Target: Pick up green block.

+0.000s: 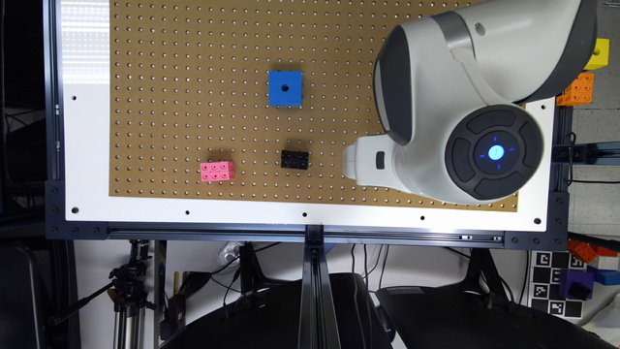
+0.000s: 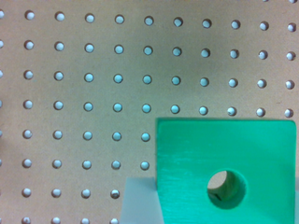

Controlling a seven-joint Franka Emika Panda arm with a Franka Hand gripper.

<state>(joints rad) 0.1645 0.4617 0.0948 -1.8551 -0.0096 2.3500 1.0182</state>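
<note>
I see the green block [image 2: 226, 172] at my pincer, close; whether the pincer is spread or closed on it, I cannot tell.

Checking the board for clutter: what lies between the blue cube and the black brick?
Nothing: the exterior view shows bare pegboard between the blue cube and the black brick.

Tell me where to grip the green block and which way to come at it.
Grip the green block across two opposite flat side faces, coming straight down from above. The wrist view looks squarely onto its top face with the round hole, and its edges run parallel to the peg rows of the pegboard. Avoid the hole; it offers no purchase.
</note>
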